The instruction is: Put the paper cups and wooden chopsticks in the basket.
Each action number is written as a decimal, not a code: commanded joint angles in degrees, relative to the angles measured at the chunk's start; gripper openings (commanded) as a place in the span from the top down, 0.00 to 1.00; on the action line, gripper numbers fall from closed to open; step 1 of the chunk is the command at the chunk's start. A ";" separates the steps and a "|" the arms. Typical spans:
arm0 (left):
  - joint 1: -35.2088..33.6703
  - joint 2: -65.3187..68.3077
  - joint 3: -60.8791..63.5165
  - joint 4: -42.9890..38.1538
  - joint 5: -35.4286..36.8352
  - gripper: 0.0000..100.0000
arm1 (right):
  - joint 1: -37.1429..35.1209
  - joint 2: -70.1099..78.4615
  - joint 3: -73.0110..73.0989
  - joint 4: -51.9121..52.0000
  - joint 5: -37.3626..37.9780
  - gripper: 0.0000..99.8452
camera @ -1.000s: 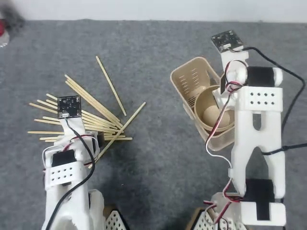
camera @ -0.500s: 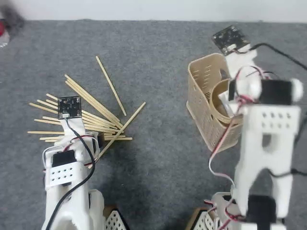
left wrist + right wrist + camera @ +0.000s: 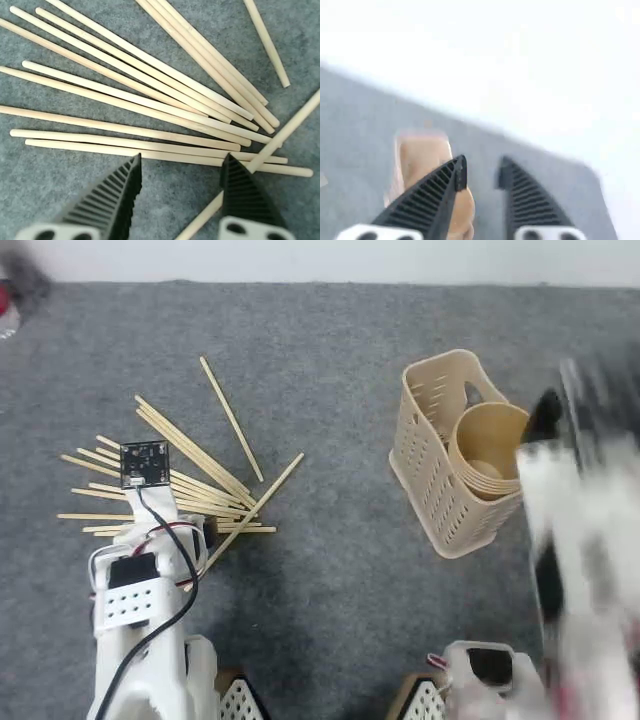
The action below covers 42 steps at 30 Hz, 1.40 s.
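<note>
Below left gripper (image 3: 183,159), loose chopsticks (image 3: 150,103)

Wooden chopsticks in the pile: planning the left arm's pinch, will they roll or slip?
The thin round wooden chopsticks look stiff and light. Round shafts may roll, though the fuzzy grey mat probably damps that. They overlap, so the open left gripper may lift several.
</note>
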 commanded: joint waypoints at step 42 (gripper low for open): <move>22.15 35.43 -36.44 21.54 -26.02 0.76 | -2.59 -65.01 125.36 -44.97 -3.08 0.99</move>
